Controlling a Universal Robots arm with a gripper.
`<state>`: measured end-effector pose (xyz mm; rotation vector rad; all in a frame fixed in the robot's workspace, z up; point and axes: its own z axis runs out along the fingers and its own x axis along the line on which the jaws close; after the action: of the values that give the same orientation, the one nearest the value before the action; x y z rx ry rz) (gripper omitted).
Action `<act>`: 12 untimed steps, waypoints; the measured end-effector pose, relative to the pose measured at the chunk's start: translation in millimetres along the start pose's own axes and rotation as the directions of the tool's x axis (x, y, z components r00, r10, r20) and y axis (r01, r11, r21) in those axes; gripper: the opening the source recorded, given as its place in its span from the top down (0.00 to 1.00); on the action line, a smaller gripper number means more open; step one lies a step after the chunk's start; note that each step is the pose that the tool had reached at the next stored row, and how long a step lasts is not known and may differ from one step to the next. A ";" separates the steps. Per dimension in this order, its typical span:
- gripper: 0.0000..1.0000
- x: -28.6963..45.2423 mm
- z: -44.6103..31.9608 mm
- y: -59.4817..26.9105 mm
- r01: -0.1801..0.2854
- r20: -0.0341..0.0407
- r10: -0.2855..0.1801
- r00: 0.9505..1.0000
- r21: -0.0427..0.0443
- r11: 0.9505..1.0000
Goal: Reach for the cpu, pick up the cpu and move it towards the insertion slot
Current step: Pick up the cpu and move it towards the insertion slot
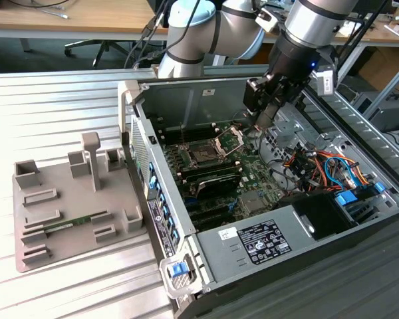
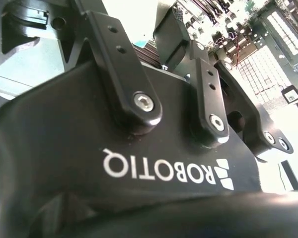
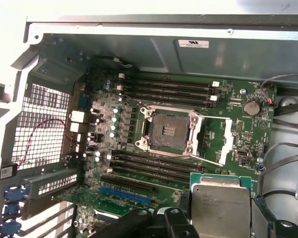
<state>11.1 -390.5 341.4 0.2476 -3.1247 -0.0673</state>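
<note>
The end effector (image 1: 265, 119) grips the cpu (image 3: 221, 200) flat above the motherboard (image 3: 238, 148), short of the open insertion slot (image 3: 169, 130), its frame raised to receive it.

A robotics lab: open computer case (image 1: 253, 219) on slatted metal table (image 1: 53, 106).

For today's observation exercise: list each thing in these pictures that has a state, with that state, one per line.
cpu: held in the gripper, lifted above the motherboard.
insertion slot: empty, its metal frame swung open.
computer case: lying on its side, side panel off.
memory stick: lying in the grey holder.
</note>
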 end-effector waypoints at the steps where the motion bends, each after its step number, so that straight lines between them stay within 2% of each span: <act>1: 0.45 0.3 0.1 0.1 0.000 0.000 0.000 1.000 0.000 1.000; 12: 0.45 7.8 1.0 4.2 0.000 0.000 0.000 1.000 0.000 1.000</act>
<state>2.7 -387.5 340.5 0.2477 -3.1247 -0.0674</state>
